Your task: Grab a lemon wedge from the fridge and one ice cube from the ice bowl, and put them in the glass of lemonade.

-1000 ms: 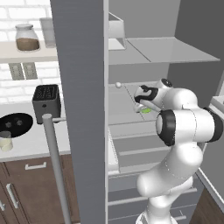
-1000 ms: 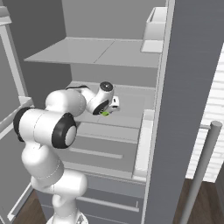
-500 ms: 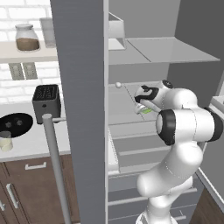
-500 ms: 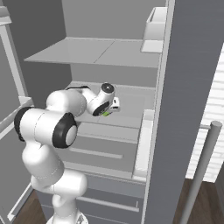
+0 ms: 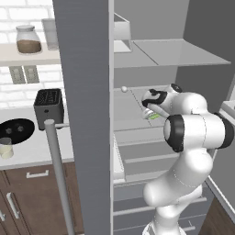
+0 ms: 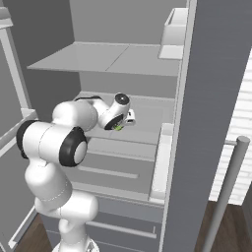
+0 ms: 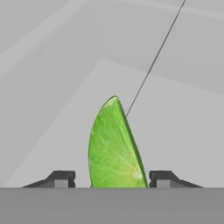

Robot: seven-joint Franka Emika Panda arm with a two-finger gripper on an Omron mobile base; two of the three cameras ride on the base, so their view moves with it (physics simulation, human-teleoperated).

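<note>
1. Since the earlier frames the arm has hardly shifted; it is still reaching into the open fridge (image 5: pixel 87 114) with the hand (image 6: pixel 123 119) low over the middle shelf, and the fingers look to be drawing in on the fruit.
2. From the hand's own camera the lemon wedge (image 7: pixel 114 146) stands straight ahead, centred between the two dark fingertips (image 7: pixel 61 178). A sliver of gap shows on each side, so the fingers are apart and not yet clamped on it.
3. Its long axis runs away from the hand, the pointed end farthest off and the broad cut face towards the camera; the fingers straddle its narrow width, which I judge right for a pinch.
4. In both base views the wedge lies on the grey fridge shelf, just under the hand.
5. Farther off on the counter (image 5: pixel 41 153), well apart from the fridge, sit the ice bowl (image 5: pixel 16 130) and, beside it, the glass of lemonade (image 5: pixel 5 148).
</note>
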